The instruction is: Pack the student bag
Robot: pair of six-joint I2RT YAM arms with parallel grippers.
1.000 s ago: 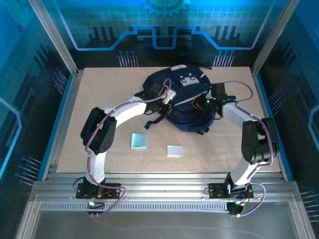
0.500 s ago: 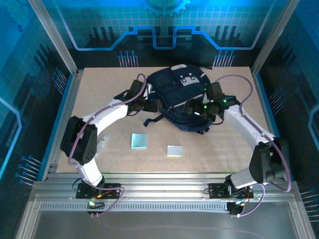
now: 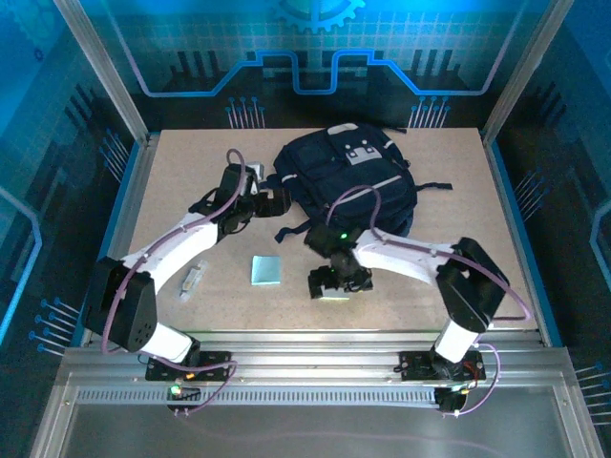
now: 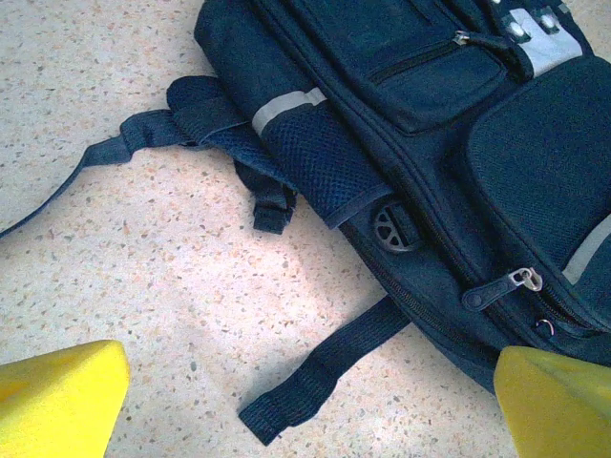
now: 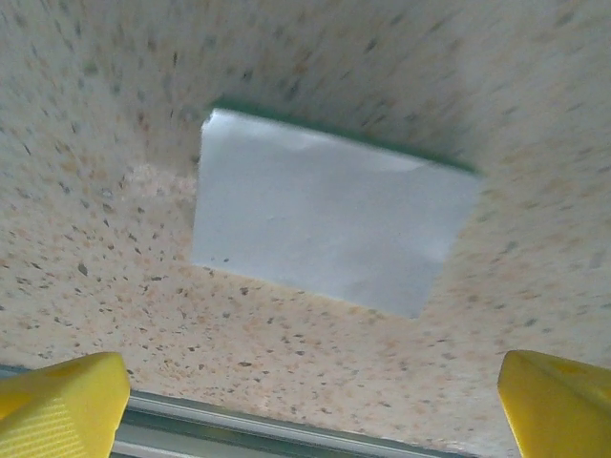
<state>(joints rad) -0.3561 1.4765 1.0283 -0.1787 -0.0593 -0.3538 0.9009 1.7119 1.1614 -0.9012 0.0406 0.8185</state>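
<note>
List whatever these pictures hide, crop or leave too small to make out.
Top view: the pale square pad with a green edge is largely covered by the right arm's fingers.
Left wrist view: the large dark navy fabric backpack runs off the top and right edges; whether its main compartment is open cannot be told.
Top view: the small clear object beside the left arm is too small to identify.

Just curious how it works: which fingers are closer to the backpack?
Left. The left fingers hover open beside the student bag, by its straps; the right fingers hang open over a pale square card, away from the bag.
</note>
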